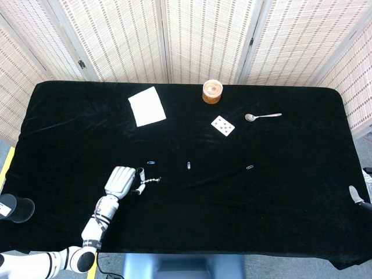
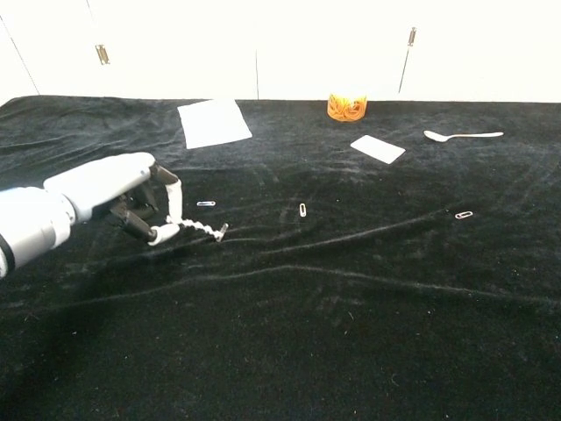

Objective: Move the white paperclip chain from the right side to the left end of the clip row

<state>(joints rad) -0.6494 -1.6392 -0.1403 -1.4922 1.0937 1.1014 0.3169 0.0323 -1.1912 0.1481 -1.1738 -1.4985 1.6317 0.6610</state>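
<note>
My left hand (image 2: 131, 197) pinches one end of the white paperclip chain (image 2: 200, 228), rest trailing on the tabletop (image 2: 351, 298), headed for the row's left end.

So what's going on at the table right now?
The left hand pinches one end of the white paperclip chain, which trails toward the middle of the black table. It is at the left part of the clip row, near the blue clip. The far-left end of the row is hidden by the hand in both views. The right hand barely shows at the table's right edge.
</note>
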